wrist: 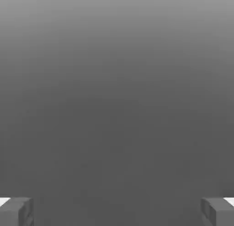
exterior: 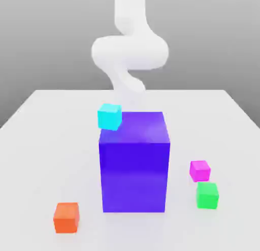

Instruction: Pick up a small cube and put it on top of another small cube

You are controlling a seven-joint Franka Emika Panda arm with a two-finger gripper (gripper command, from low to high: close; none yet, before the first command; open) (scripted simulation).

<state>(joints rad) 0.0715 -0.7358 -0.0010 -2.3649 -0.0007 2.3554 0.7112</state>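
We log four small cubes and one big block at the desk [exterior: 45,143]. In the exterior view, the deep blue block [exterior: 134,169] stands upright near the middle, its top face toward us at a slant. The cyan cube [exterior: 109,117] shows at the upper left corner of that block, overlapping its top face and jutting a little past its edge on the exterior view's left; we cannot tell whether it rests there. The orange cube [exterior: 66,218] sits on the desk, near the front, on the exterior view's left of the block. On the exterior view's right of the block, the magenta cube [exterior: 199,171] and the green cube [exterior: 207,195] sit close together on the desk, green nearer to us; whether they touch, we cannot tell. The white arm [exterior: 130,52] reaches down behind the block, its lower end pale against the desk and partly hidden. In the hand view we see the fingers [wrist: 26,211] released, spread wide apart, nothing between them. Behind them we note only plain grey, darker lower in that picture.
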